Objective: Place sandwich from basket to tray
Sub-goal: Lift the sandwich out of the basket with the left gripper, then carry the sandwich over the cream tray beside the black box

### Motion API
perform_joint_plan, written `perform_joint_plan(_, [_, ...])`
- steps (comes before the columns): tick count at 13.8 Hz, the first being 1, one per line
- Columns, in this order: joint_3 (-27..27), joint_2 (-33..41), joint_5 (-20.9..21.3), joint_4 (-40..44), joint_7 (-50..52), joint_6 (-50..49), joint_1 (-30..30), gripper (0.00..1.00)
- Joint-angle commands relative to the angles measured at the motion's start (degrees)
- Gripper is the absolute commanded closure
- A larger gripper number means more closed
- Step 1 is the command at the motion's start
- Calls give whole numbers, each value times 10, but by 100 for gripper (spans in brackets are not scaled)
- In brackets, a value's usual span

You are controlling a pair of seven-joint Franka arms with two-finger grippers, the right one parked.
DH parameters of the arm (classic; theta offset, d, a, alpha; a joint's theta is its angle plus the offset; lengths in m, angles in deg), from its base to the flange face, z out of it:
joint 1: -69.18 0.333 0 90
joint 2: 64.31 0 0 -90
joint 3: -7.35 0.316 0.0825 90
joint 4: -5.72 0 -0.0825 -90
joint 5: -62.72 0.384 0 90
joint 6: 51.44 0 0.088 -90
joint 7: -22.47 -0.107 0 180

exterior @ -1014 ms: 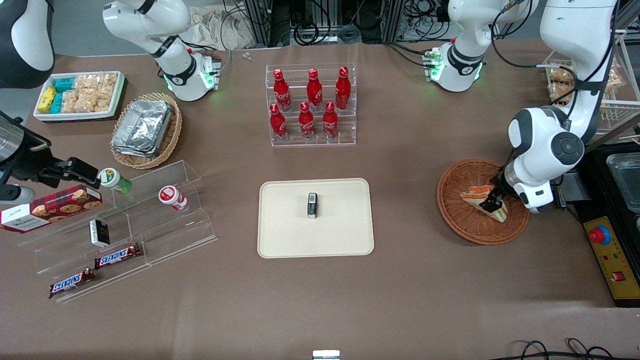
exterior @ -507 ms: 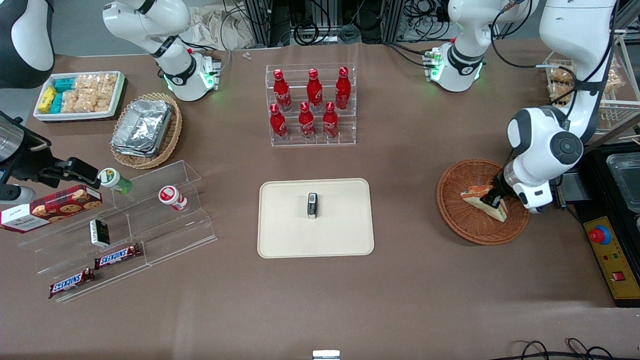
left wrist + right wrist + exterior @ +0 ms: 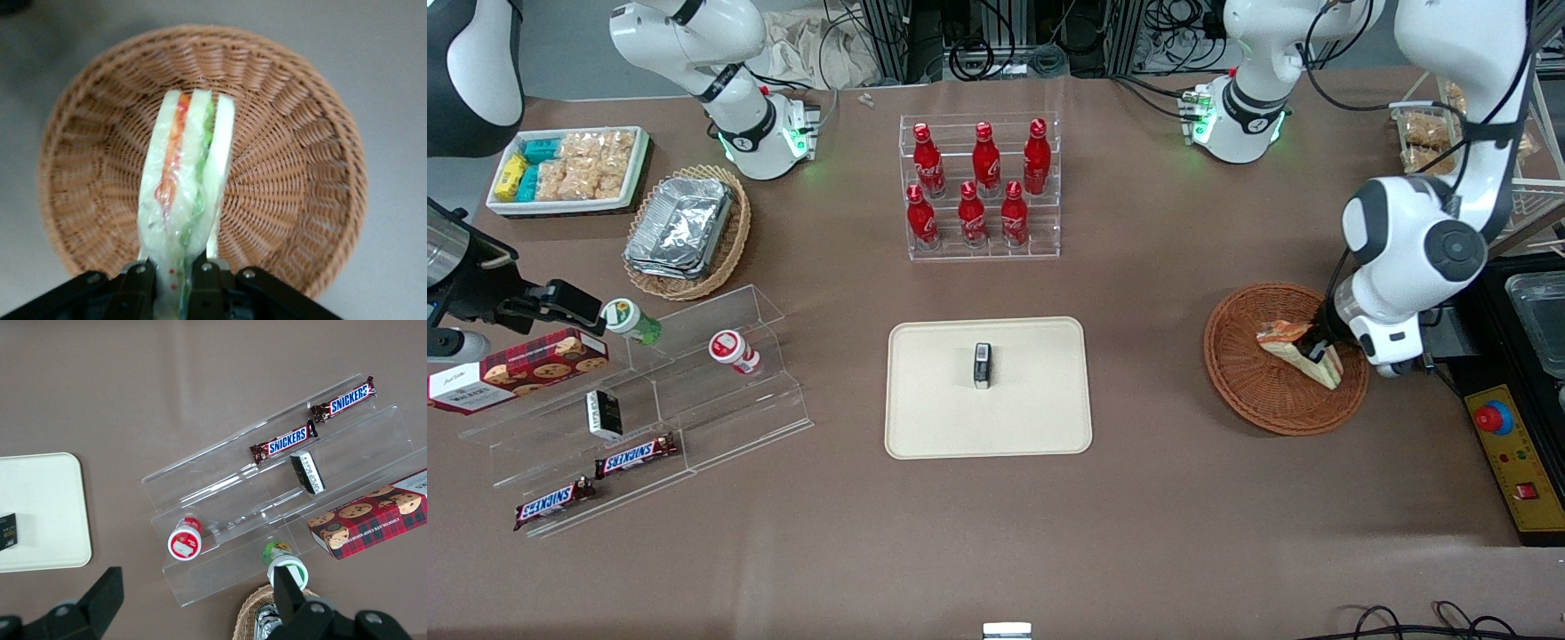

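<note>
The sandwich (image 3: 1296,354) is a pale wedge wrapped in clear film, with orange and green filling along its cut edge (image 3: 187,180). My left gripper (image 3: 1316,345) is shut on its narrow end (image 3: 175,283), holding it a little above the reddish-brown woven basket (image 3: 1249,391), whose ribbed floor (image 3: 287,167) spreads below it. The cream tray (image 3: 934,400) lies mid-table, toward the parked arm's end from the basket, with a small black packet (image 3: 983,365) standing on it.
A clear rack of red bottles (image 3: 980,187) stands farther from the front camera than the tray. A yellow box with a red stop button (image 3: 1507,444) lies beside the basket. The acrylic snack stand (image 3: 649,418), foil-tray basket (image 3: 685,231) and white snack bin (image 3: 565,169) are at the parked arm's end.
The gripper has risen with the sandwich held in it, lifting the wedge off the basket floor and shifting it slightly toward the working arm's end. The arm's elbow moved the same way.
</note>
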Motion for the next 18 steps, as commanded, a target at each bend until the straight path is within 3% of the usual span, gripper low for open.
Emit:
perform_joint_plan(1, [-1, 35, 5, 126, -38, -191, -2, 100])
perform_joint_plan(4, [-19, 30, 5, 288, -112, -383, -1, 100])
perform_joint_plan(7, [-55, 25, 6, 378, -221, -450, -2, 100])
perform_joint_plan(12, [-214, -18, 13, 387, -227, -437, -2, 100])
perform_joint_plan(15, [-273, -90, 19, 383, -145, -335, -23, 100])
perform_joint_plan(16, [-273, -122, 38, 383, -113, -308, -54, 100])
perform_joint_plan(18, [-273, -181, 135, 383, -64, -281, -125, 100])
